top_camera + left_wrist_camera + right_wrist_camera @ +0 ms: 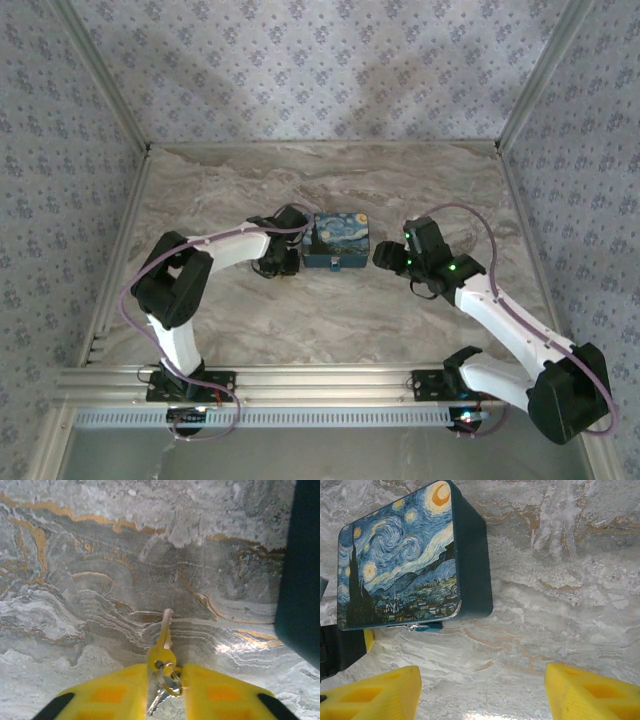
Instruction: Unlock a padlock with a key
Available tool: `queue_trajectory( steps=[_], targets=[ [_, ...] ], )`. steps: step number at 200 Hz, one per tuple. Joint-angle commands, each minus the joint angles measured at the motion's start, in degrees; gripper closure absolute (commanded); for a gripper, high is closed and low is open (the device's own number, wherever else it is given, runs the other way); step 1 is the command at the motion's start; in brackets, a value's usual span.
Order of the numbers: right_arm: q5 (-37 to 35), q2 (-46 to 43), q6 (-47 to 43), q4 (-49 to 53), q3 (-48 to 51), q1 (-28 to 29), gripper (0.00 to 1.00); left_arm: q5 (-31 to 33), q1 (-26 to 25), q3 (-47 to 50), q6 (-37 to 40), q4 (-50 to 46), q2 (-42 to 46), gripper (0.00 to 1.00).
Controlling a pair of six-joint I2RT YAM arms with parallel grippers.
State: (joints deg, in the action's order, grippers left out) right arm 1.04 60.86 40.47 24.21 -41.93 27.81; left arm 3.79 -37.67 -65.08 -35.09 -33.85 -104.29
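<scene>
A brass-yellow key (163,642) on a ring, with a second silver key hanging below, sticks forward out of my left gripper (165,672), which is shut on its head just above the marble. That gripper (273,264) is at the left side of a box (337,241) printed with a starry night painting. A small teal padlock (426,626) with a silver loop hangs at the box's front edge (335,263). My right gripper (482,680) is open over bare marble, right of the box (400,560), and holds nothing (383,257).
The marble tabletop (330,320) is walled by patterned panels at the back and both sides. The box's dark side (300,570) stands close at the right of the left wrist view. An aluminium rail (330,382) runs along the near edge.
</scene>
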Motion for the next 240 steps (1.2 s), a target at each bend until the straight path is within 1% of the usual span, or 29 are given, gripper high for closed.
queue_trajectory(
  steps=[1, 29, 44, 80, 135, 172, 186, 227, 240],
  targets=[
    [-0.2, -0.9, 0.8, 0.8, 0.8, -0.4, 0.32, 1.6, -0.3, 0.6, 0.4, -0.3, -1.2, 0.85],
    [0.0, -0.9, 0.9, 0.4, 1.1, -0.6, 0.32, 1.8, -0.3, 0.5, 1.3, -0.7, -0.6, 0.97],
    [0.0, -1.1, 1.1, 0.3, 1.3, -0.7, 0.32, 2.0, -0.2, 0.3, 1.9, -1.1, 0.2, 1.00],
    [0.2, -1.6, 1.1, 0.2, 1.5, -0.6, 0.32, 1.9, 0.6, 0.2, 3.7, -2.5, 3.9, 1.00],
    [0.6, -2.0, 1.3, -0.4, 1.1, -0.6, 0.32, -1.6, 1.6, -0.8, 6.7, -4.7, 10.7, 1.00],
    [2.8, -2.0, 0.8, -2.2, 0.5, 0.2, 0.32, -6.3, 1.8, -2.6, 7.5, -4.8, 13.6, 1.00],
    [4.9, -2.2, -0.4, -4.0, 0.2, 0.5, 0.32, -8.9, 1.9, -3.9, 8.0, -6.4, 14.6, 1.00],
    [16.7, -4.0, -2.0, -16.4, 2.1, 1.1, 0.34, -19.3, 2.4, -8.8, 8.1, -6.8, 17.1, 1.00],
    [18.9, -4.4, -3.3, -18.6, 2.0, 1.6, 0.41, -22.9, 2.5, -10.6, 7.8, -6.9, 17.7, 1.00]
  ],
)
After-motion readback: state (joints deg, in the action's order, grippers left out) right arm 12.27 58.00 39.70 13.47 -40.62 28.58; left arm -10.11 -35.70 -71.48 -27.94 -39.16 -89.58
